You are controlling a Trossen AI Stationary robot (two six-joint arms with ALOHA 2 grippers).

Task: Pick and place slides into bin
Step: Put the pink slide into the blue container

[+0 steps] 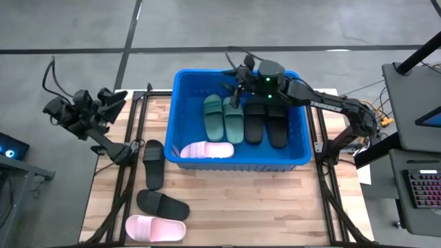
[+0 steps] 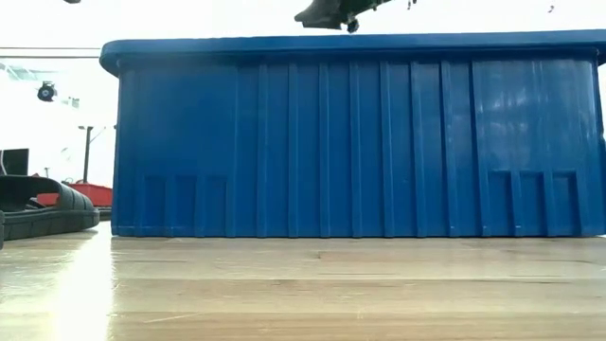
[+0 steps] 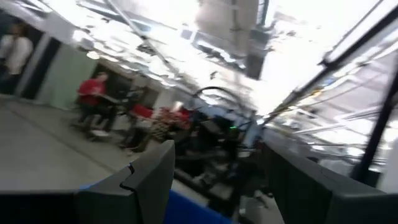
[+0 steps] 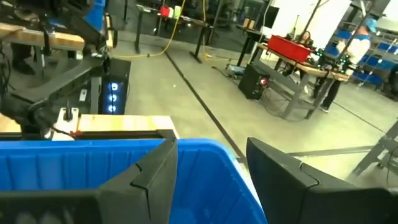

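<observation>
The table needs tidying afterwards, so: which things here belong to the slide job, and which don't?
Job: blue bin; five slides inside it, e.g. green pair; three on the table: two black, one pink.
Not job: keyboard, cables.

Bin (image 1: 180, 117) top open; right gripper (image 1: 234, 88) over far rim; table front right bare.

grey floor (image 4: 186, 93), workbenches (image 4: 298, 53), possibly bright ceiling lights
</observation>
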